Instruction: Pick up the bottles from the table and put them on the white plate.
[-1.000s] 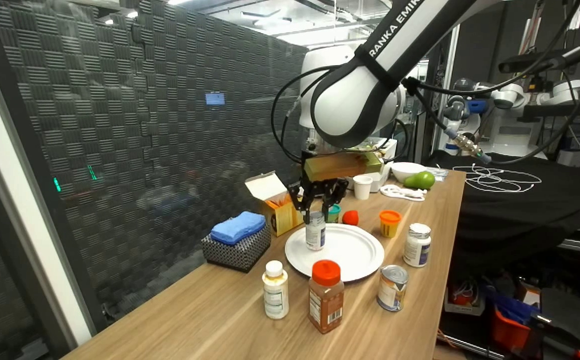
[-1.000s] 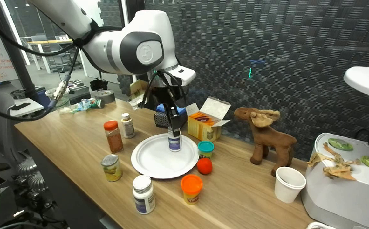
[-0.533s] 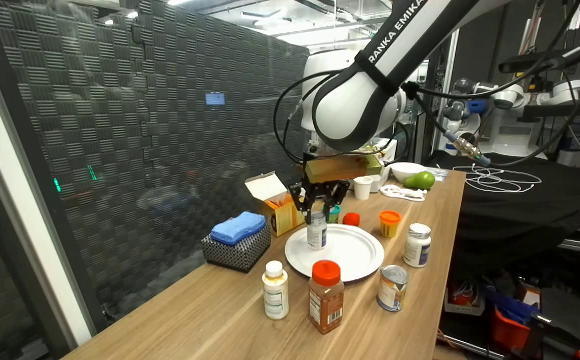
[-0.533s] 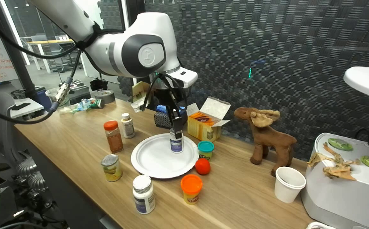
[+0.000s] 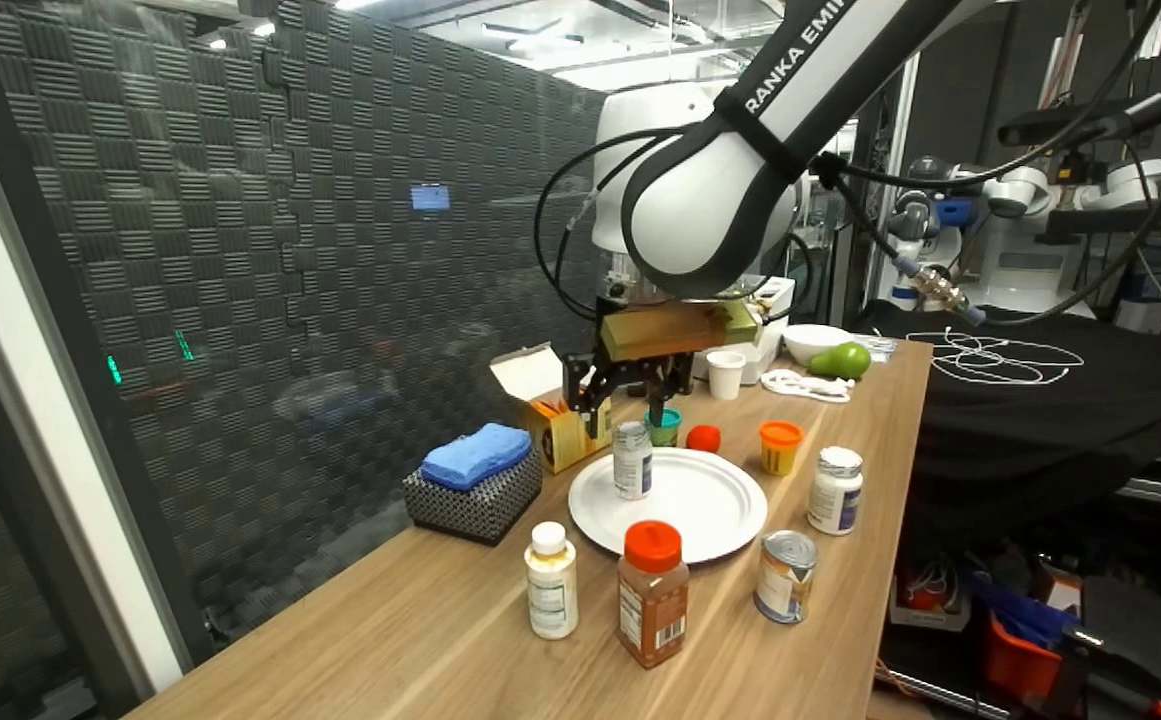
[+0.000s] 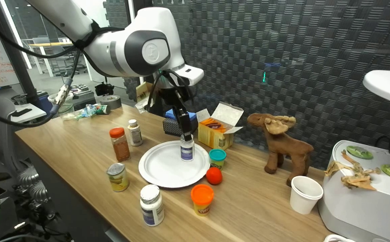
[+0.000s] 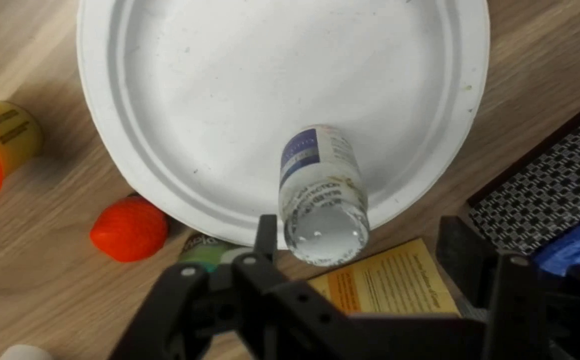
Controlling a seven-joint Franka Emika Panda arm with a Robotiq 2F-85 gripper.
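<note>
End effector (image 5: 624, 419) wide over bottle (image 5: 632, 466)

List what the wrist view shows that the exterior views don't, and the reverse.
Only the wrist view: small specks on the plate.
Only the exterior views, both of them: the red-capped bottle and the can.
Shared: the open gripper, the plate, the white bottle upright on it, and the orange-lidded tub.

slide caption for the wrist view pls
Open black two-fingered gripper at the top of a small whitish cylindrical bottle standing on a round white plate, light-brown wooden table beneath.
</note>
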